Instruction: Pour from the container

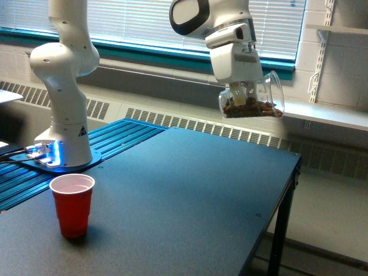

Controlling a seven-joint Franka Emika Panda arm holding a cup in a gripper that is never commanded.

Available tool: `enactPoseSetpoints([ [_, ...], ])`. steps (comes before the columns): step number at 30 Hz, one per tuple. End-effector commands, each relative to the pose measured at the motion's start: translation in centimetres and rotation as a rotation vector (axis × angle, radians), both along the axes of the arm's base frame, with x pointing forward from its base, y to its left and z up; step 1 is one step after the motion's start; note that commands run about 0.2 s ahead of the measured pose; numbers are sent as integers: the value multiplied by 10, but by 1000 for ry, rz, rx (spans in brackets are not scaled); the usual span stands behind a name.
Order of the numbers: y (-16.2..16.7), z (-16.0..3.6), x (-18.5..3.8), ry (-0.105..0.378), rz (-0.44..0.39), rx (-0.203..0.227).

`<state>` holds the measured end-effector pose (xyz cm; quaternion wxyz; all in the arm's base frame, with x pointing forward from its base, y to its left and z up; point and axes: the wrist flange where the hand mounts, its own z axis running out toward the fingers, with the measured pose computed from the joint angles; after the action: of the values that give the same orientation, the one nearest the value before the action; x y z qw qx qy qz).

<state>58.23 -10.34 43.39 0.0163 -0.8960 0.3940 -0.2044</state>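
The container [253, 100] is a clear cup with no handle, holding brown pieces that lie along its lower side. It hangs high above the far side of the table, tipped onto its side. My gripper [244, 89] is shut on the container from above, its fingers partly seen through the clear side. A red plastic cup [72, 206] with a white inside stands upright near the table's front at the exterior view's left, far from the container.
The dark table [190, 195] ends in an edge at the exterior view's right, with open floor beyond. The arm's white base [63, 138] stands on a blue ribbed platform [115, 135] behind the cup. A window ledge and radiator run along the back wall.
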Motion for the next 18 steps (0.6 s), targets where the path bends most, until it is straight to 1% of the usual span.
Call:
enactPoseSetpoints([
  [1, 0, 2, 1, -4, -9, -12],
  [8, 6, -1, -1, -8, 1, -4],
  [11, -3, -3, -4, -6, -19, -12],
  [13, -6, -2, -6, -12, -29, -8],
  [18, -21, -4, -13, -14, -60, -23],
])
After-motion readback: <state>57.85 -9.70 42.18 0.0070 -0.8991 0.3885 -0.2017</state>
